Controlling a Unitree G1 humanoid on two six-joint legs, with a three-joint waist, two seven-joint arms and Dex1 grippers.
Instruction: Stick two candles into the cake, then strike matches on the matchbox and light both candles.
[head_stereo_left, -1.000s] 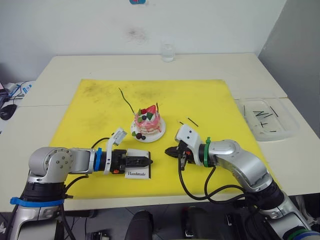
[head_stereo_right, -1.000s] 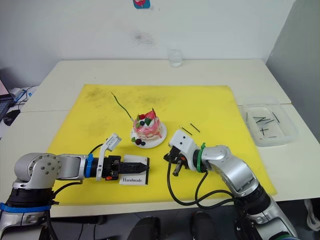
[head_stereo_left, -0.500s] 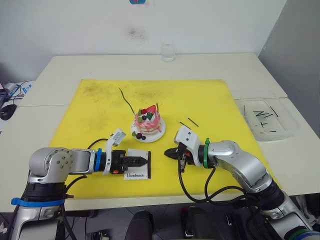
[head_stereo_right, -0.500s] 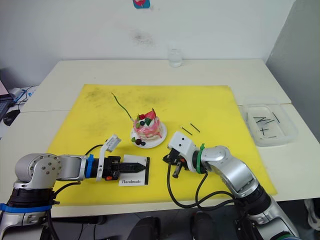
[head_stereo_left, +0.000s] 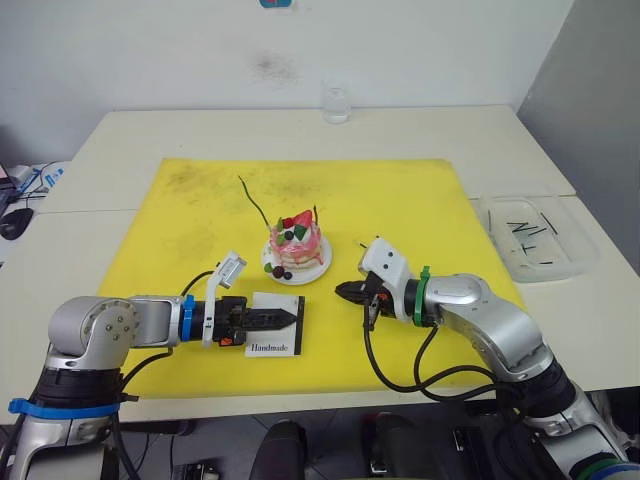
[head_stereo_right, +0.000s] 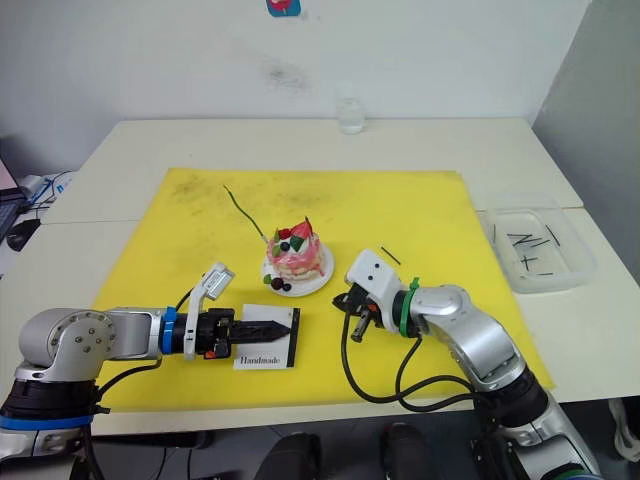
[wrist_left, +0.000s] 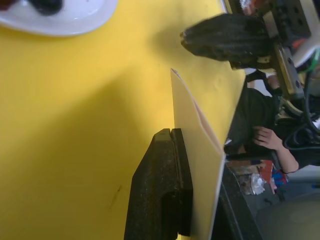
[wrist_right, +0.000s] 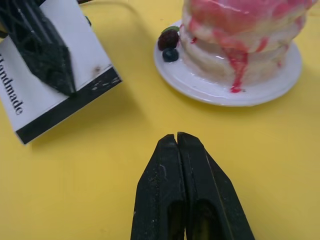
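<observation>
Candles (head_stereo_left: 258, 205) in cake (head_stereo_left: 296, 249); matchbox (head_stereo_left: 274, 336) nearby

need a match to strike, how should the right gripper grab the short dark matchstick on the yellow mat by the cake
Probably near one end, from straight above, the right gripper turned across the slant of the short dark matchstick. It lies flat and thin on the yellow mat, leaving only a top-down pinch.

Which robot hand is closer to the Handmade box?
Left. The left gripper is shut, gripping the edge of the matchbox. The right gripper, also shut, hovers apart from it, beside the cake.
</observation>
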